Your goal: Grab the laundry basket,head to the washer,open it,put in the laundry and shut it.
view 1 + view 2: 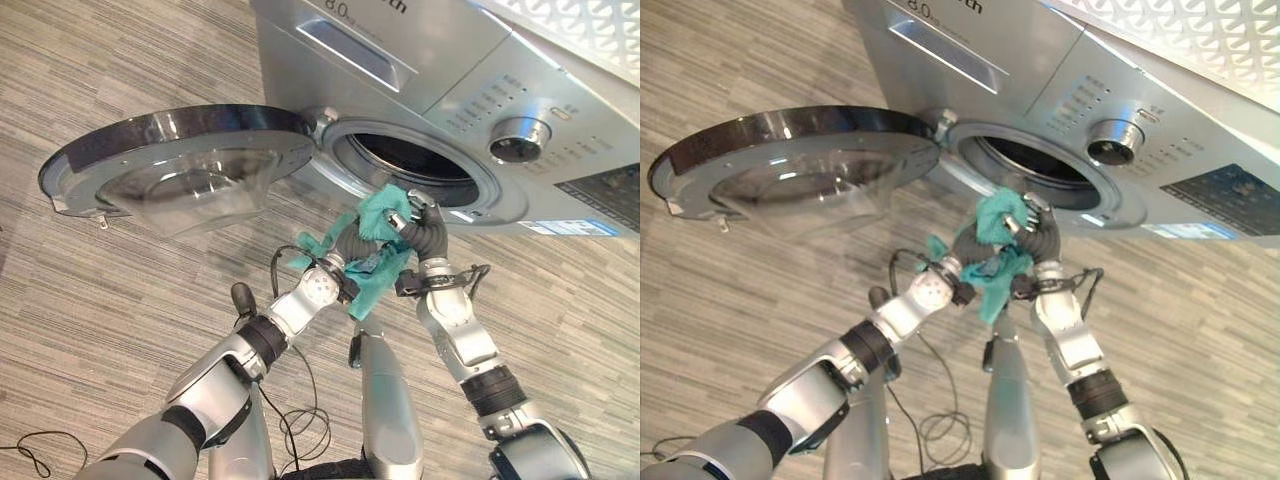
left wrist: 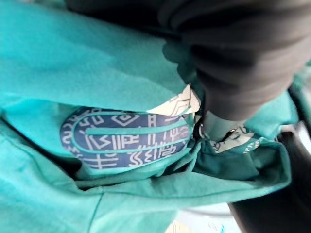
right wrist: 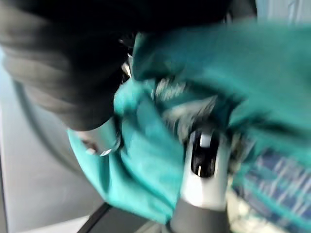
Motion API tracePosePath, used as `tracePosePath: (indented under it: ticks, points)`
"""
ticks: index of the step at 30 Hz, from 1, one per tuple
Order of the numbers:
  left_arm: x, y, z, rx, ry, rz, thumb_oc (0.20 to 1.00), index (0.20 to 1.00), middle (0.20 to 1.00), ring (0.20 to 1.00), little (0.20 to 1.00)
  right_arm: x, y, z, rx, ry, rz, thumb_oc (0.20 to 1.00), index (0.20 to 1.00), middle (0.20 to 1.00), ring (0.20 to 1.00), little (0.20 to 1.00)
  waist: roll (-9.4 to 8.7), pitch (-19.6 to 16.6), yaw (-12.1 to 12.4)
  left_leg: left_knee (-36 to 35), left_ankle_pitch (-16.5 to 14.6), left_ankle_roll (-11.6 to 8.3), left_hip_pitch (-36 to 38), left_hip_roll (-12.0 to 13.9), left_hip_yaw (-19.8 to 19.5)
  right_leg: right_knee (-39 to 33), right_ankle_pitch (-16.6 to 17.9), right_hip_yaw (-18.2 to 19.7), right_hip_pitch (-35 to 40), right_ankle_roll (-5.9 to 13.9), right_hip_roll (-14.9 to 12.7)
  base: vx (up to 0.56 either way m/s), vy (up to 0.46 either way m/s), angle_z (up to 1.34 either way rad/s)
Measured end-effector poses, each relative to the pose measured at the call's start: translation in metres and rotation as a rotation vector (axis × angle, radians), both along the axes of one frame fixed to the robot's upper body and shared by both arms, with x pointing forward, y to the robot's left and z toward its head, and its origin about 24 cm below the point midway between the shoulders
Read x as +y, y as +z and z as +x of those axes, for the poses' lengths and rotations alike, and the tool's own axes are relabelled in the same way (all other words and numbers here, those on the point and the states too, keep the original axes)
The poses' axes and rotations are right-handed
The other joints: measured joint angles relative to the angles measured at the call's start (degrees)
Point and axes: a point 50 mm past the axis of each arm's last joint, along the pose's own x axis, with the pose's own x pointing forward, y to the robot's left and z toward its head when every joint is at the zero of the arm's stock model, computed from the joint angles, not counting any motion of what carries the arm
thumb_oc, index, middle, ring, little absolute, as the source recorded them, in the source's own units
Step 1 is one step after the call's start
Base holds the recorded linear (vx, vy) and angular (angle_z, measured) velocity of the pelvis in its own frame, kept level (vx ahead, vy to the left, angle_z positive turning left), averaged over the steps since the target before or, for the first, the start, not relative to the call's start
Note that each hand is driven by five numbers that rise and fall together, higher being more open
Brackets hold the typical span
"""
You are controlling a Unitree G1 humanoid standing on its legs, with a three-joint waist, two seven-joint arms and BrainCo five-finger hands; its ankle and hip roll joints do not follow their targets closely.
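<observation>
While the left robot hand [image 1: 352,243] clutches the teal garment and the right robot hand [image 1: 418,222] opens just below the washer [image 1: 470,80] opening at 12 o'clock, trailing cloth could snag its rim or drop onto the floor [image 1: 120,300].

1. Floor [image 1: 120,270]: striped grey-brown surface, visible across both eye views.
2. Washer [image 1: 400,70]: silver front-loader, stands directly on the floor at its far side.
3. Washer door [image 1: 180,165]: swung open above the floor.
</observation>
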Motion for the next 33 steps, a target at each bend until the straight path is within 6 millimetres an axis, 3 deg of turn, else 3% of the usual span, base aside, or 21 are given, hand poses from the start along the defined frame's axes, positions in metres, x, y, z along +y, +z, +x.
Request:
tracePosePath:
  ticks: [4, 6, 9, 10, 15, 18, 22, 26, 28, 30, 32, 33]
  points:
    - [0.01, 0.003, 0.006, 0.018, 0.069, -0.071, 0.2, 0.2, 0.2, 0.2, 0.2, -0.007, -0.014, -0.002, 0.039, -0.053, -0.053, 1.0, 1.0, 1.0, 1.0, 1.0, -0.84, -0.03, -0.85, -0.14, -0.18, -0.27, 0.02, 0.63, 1.26, 0.06, 0.05, 1.19, -1.0, -0.14, 0.58, 0.06, -0.03, -0.15]
    - [0.014, 0.005, 0.008, 0.032, 0.096, -0.121, 0.2, 0.2, 0.2, 0.2, 0.2, -0.013, -0.039, -0.01, 0.129, -0.071, -0.09, 1.0, 1.0, 1.0, 1.0, 1.0, -1.49, -0.1, -2.48, 0.03, -0.69, -0.67, -0.02, 0.82, 1.51, -0.06, 0.0, 1.49, -1.21, -0.24, 1.0, 0.06, -0.043, -0.17]
    - [0.024, 0.0, 0.015, 0.077, 0.165, -0.173, 0.2, 0.2, 0.2, 0.2, 0.2, -0.036, -0.104, -0.031, 0.38, -0.139, -0.075, 1.0, 1.0, 1.0, 1.0, 1.0, -2.62, -0.33, -3.7, -0.27, -0.85, -1.25, -0.07, 2.2, 1.53, -0.45, -0.13, 1.4, -1.43, -0.62, 2.47, 0.01, -0.028, -0.11]
    - [0.027, 0.002, 0.017, 0.084, 0.185, -0.199, 0.2, 0.2, 0.2, 0.2, 0.2, -0.041, -0.114, -0.035, 0.425, -0.16, -0.048, 1.0, 1.0, 1.0, 1.0, 1.0, -2.7, -0.31, -4.16, -0.28, -0.88, -1.29, -0.23, 2.32, 1.58, -0.45, -0.13, 1.4, -1.62, -0.62, 2.55, 0.01, -0.017, -0.08]
    - [0.028, 0.027, 0.025, 0.056, 0.193, -0.329, 0.2, 0.2, 0.2, 0.2, 0.2, -0.07, -0.169, -0.066, 0.668, -0.285, 0.051, 1.0, 1.0, 1.0, 1.0, 1.0, -2.85, -0.43, -5.77, -0.17, -0.95, -1.38, -1.98, 2.36, 2.32, -0.22, -0.1, 2.27, -4.1, -0.66, 2.53, 0.0, -0.031, -0.06]
    - [0.023, 0.061, 0.024, -0.011, 0.137, -0.498, 0.2, 0.2, 0.2, 0.2, 0.2, -0.076, -0.204, -0.091, 0.864, -0.329, 0.034, 1.0, 1.0, 1.0, 1.0, 1.0, -2.85, -0.46, -5.88, 0.52, -0.84, -1.36, -5.97, 2.17, 2.59, 0.2, 0.22, 2.75, -8.2, -0.56, 2.27, 0.0, -0.036, -0.03]
    - [0.015, 0.088, 0.026, -0.031, 0.106, -0.628, 0.2, 0.2, 0.2, 0.2, 0.2, -0.068, -0.21, -0.096, 0.896, -0.31, 0.054, 1.0, 1.0, 1.0, 1.0, 1.0, -2.64, -0.34, -5.83, 1.08, -0.69, -1.25, -10.18, 2.38, 2.64, 1.54, 0.3, 3.06, -12.92, -0.61, 2.12, 0.03, -0.062, -0.01]
    - [0.014, 0.126, 0.032, -0.081, 0.101, -0.743, 0.2, 0.2, 0.2, 0.2, 0.2, -0.062, -0.199, -0.082, 0.84, -0.294, 0.085, 1.0, 1.0, 1.0, 1.0, 1.0, -2.61, -0.34, -6.41, 2.14, -0.66, -1.22, -13.92, 2.7, 2.55, 2.79, 0.29, 3.25, -16.8, -0.72, 2.26, 0.04, -0.061, -0.02]
    - [0.018, 0.153, 0.035, -0.121, 0.099, -0.806, 0.2, 0.2, 0.2, 0.2, 0.2, -0.058, -0.189, -0.074, 0.777, -0.276, 0.103, 1.0, 1.0, 1.0, 1.0, 1.0, -2.61, -0.34, -6.66, 2.8, -0.68, -1.23, -15.48, 2.65, 2.52, 3.23, 0.3, 3.45, -18.39, -0.8, 2.41, 0.0, -0.026, -0.03]
    - [0.028, 0.208, 0.034, -0.252, 0.073, -0.873, 0.2, 0.2, 0.2, 0.2, 0.2, -0.052, -0.163, -0.05, 0.644, -0.251, 0.176, 1.0, 1.0, 1.0, 1.0, 1.0, -2.59, -0.45, -7.14, 5.67, -1.08, -1.21, -21.1, 4.43, 2.31, 4.14, 0.95, 4.12, -23.43, -1.54, 3.88, 0.08, -0.256, -0.21]
    - [0.038, 0.221, 0.035, -0.241, 0.093, -0.961, 0.2, 0.2, 0.2, 0.2, 0.2, -0.047, -0.153, -0.043, 0.601, -0.225, 0.206, 1.0, 1.0, 1.0, 1.0, 1.0, -2.65, -1.12, -7.48, 7.13, -1.52, -1.64, -23.77, 6.31, 1.54, 4.67, 0.87, 3.64, -25.58, -1.56, 5.28, 0.09, -0.221, -0.25]
    - [0.043, 0.24, 0.032, -0.262, 0.085, -1.025, 0.2, 0.2, 0.2, 0.2, 0.2, -0.042, -0.147, -0.042, 0.564, -0.195, 0.217, 1.0, 1.0, 1.0, 1.0, 1.0, -2.45, -4.25, -8.01, 8.88, -2.12, -1.75, -28.71, 7.72, 0.79, 5.3, 0.49, 2.54, -29.67, -2.14, 6.2, 0.08, -0.219, -0.27]
